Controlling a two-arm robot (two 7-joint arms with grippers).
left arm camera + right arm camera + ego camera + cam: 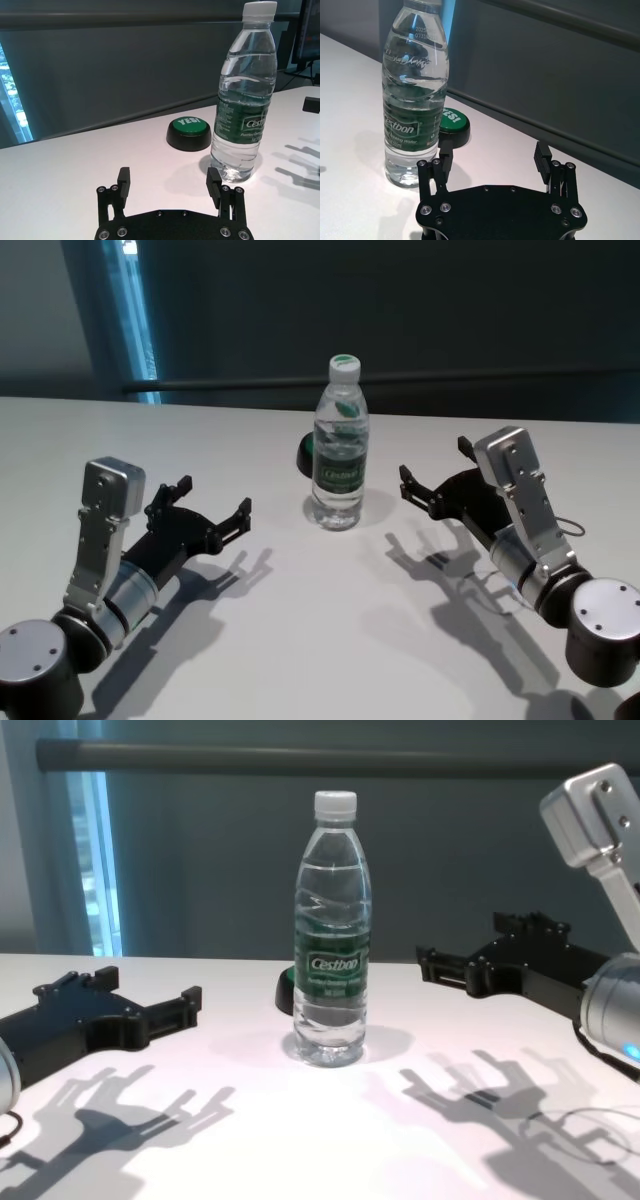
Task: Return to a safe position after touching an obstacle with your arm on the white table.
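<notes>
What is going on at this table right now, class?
A two-armed robot has a water bottle standing upright on the white table, with a green button just behind it. The left gripper and right gripper hover on either side of the bottle, both open and empty. Neither touches the bottle; there is a clear gap on each side.

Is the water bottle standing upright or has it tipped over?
Upright. The water bottle stands on its base on the white table, white cap on top, touched by neither gripper.
</notes>
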